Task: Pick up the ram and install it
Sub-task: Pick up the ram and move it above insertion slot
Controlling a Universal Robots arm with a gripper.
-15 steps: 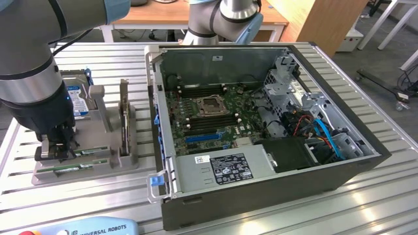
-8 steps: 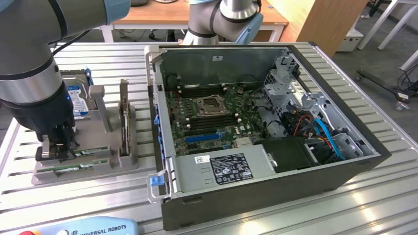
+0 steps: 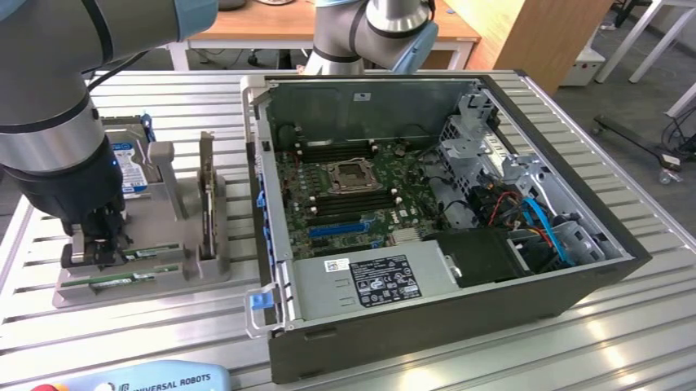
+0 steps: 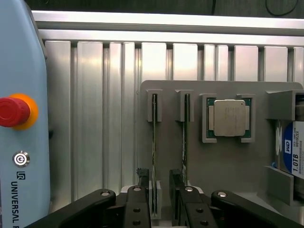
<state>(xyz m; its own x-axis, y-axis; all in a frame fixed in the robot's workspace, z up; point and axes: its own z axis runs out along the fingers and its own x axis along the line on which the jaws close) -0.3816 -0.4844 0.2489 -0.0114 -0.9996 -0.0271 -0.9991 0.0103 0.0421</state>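
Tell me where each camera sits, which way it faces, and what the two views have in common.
Exterior view: off the arm, high, looking down on the slatted table, open computer case and grey holder; the arm and claw show at the exterior view's left.
Wrist view: on the wrist, looking down past the open claw, which straddles the ram in the holder.
Shared: the holder, the claw, the teach pendant.
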